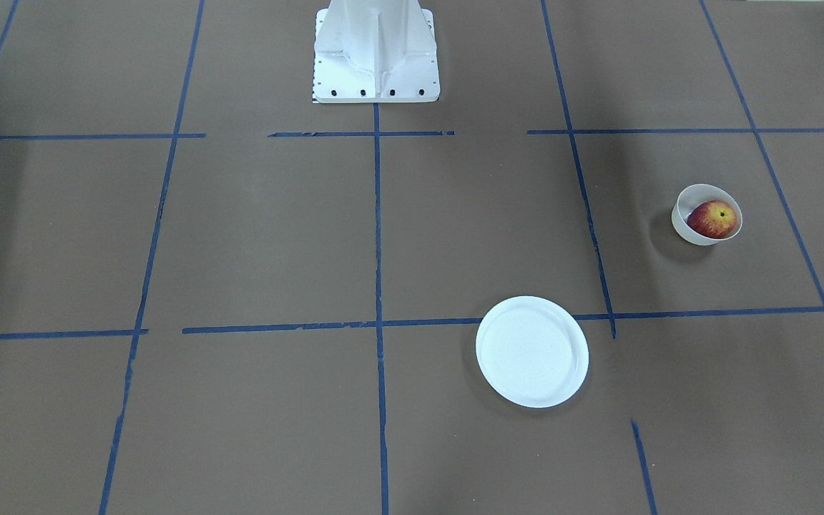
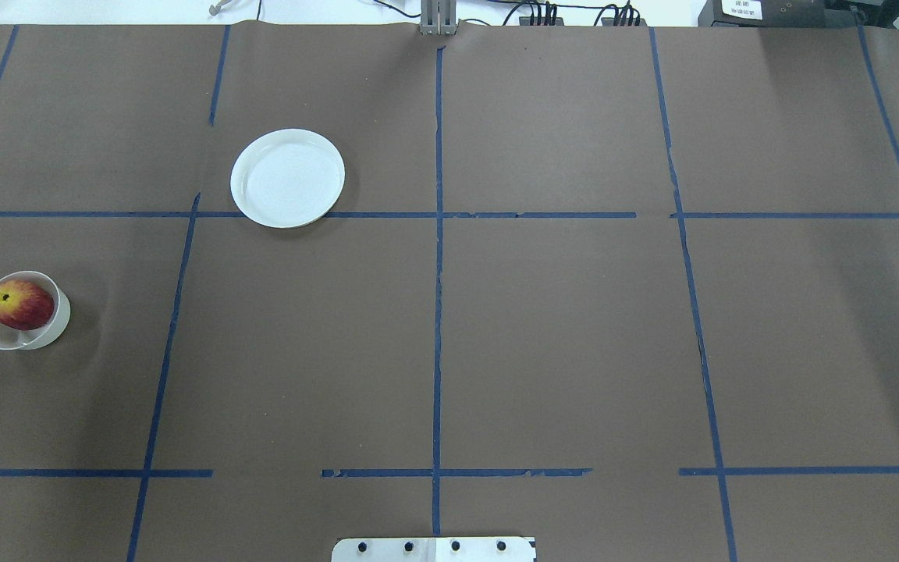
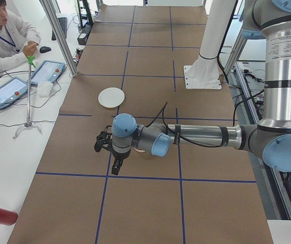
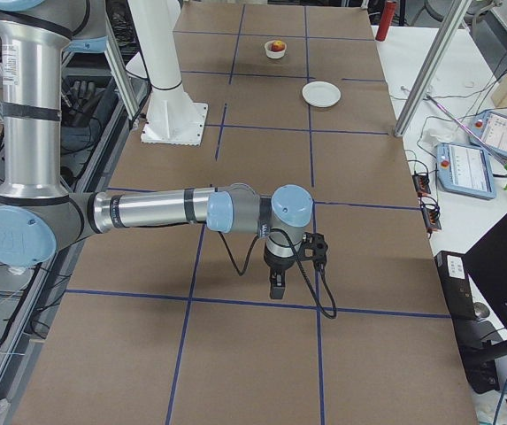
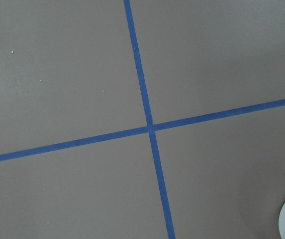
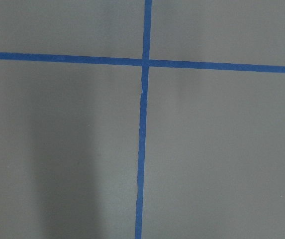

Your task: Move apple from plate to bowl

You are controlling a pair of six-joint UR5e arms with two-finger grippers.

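Begin at the left of your overhead view: the bowl (image 2: 50, 332) stands near the left edge of the table (image 2: 559, 328), and the apple (image 2: 20, 304) sits inside it, nearly filling it, with the dark stem dimple turned upward; move right and farther from the robot and you reach the plate (image 2: 287, 178), flat and bare, its near rim lying over a line of blue tape (image 2: 438, 312), well apart from the bowl; farther right you have only brown paper crossed by tape, with the robot's base plate (image 2: 434, 549) at the bottom edge. In the view from the table's left end, the left gripper (image 3: 116, 169) hangs from the near arm with its fingers pointing down at the table; that view alone shows it, and it grips nothing, though you cannot tell how wide the claw stands; its wrist camera looks at a tape crossing, with a sliver of the bowl's rim in the lower right corner. In the view from the right end, the right gripper (image 4: 276, 288) likewise points down over the paper; there too you cannot tell whether the claw is spread or pressed together.
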